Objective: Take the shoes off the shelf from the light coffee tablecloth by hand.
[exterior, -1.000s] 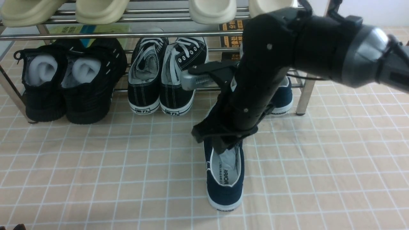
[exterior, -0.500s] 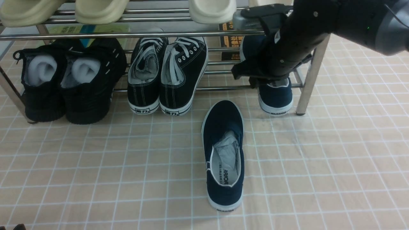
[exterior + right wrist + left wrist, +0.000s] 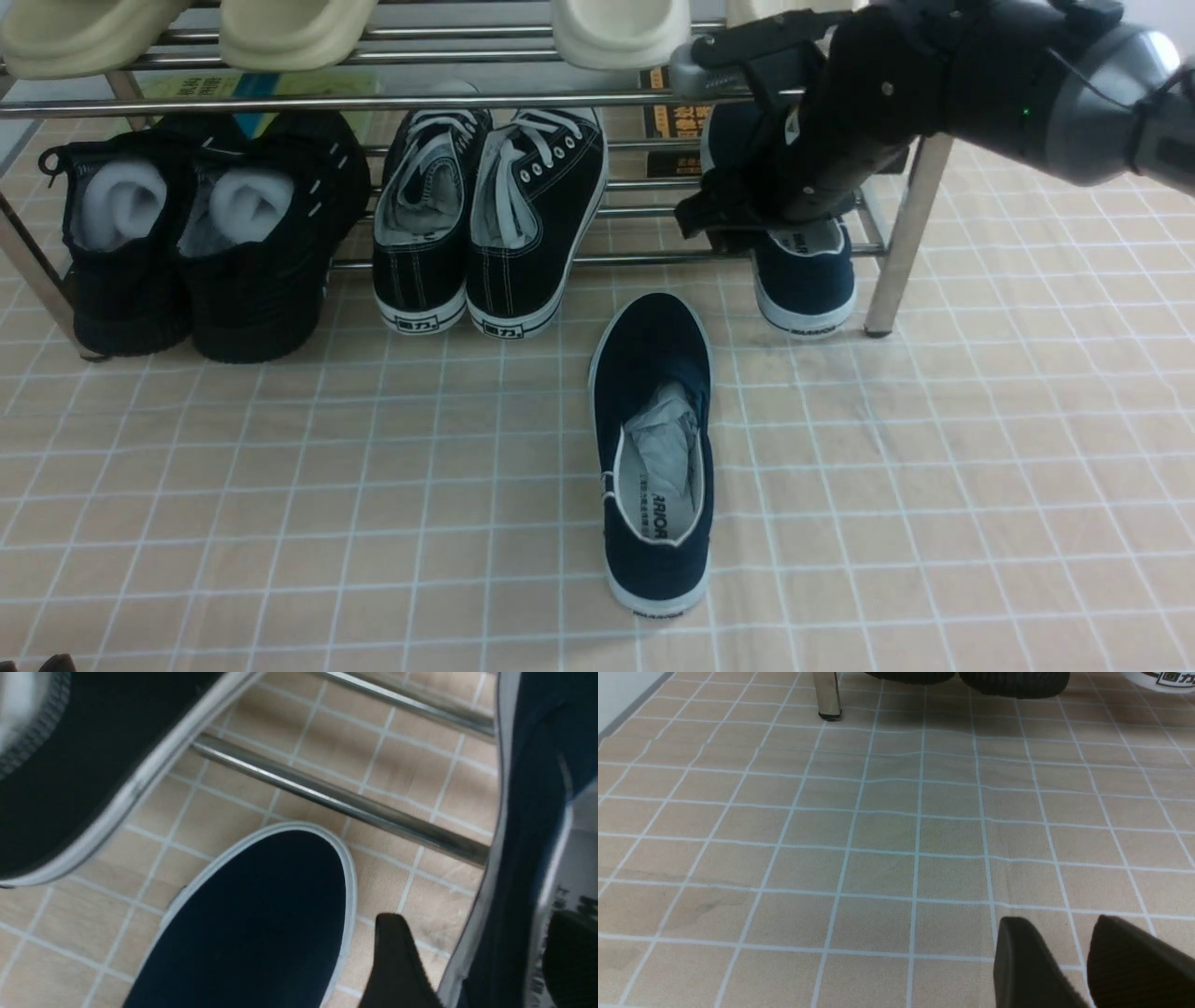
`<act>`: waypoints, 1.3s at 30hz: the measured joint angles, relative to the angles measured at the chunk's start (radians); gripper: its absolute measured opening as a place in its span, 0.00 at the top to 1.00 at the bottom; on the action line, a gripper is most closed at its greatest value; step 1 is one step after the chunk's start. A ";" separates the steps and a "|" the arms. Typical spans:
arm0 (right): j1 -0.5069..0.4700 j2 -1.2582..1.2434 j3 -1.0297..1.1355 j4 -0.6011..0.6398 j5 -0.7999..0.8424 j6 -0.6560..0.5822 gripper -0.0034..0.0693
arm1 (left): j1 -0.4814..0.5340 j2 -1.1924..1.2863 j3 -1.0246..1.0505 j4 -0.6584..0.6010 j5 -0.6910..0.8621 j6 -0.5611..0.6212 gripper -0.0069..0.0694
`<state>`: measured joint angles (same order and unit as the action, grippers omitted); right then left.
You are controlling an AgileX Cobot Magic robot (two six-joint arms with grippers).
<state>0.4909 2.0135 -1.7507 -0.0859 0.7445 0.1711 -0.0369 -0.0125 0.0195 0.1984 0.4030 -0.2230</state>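
Note:
One navy shoe [image 3: 653,448] lies on the light coffee tablecloth [image 3: 934,467] in front of the shelf [image 3: 373,103], heel toward me; its toe [image 3: 261,914] shows in the right wrist view. The other navy shoe [image 3: 805,280] rests on the shelf's lowest tubes at the right. My right gripper [image 3: 747,233] is down at that shoe. It [image 3: 476,919] is open, one finger outside the shoe's side wall [image 3: 514,858] and one inside. My left gripper [image 3: 1057,921] hovers over bare cloth [image 3: 878,826], its fingertips apart and empty.
Black lace-up sneakers [image 3: 485,215] and all-black chunky shoes [image 3: 205,233] sit on the same tier to the left. Cream slippers [image 3: 616,28] fill the upper tier. The shelf's right post [image 3: 901,252] stands just beside the right arm. Another post [image 3: 827,695] shows ahead of the left gripper.
My right arm let go of the navy shoe on the cloth, lifted, and moved back to the shelf. Its jaws have spread around the second navy shoe's side wall.

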 joint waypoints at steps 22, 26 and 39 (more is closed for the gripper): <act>-0.001 -0.081 0.007 0.028 0.237 0.000 0.93 | 0.000 0.000 0.000 0.000 0.000 0.000 0.59; -0.001 -0.206 0.007 0.074 0.421 -0.033 0.93 | 0.000 0.000 0.000 0.000 0.000 0.000 0.59; 0.058 -0.454 0.231 0.153 0.519 -0.063 0.93 | 0.000 0.000 0.000 0.000 0.000 0.000 0.59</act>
<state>0.5488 1.5596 -1.5199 0.0671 1.2631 0.1084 -0.0369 -0.0125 0.0195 0.1984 0.4030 -0.2230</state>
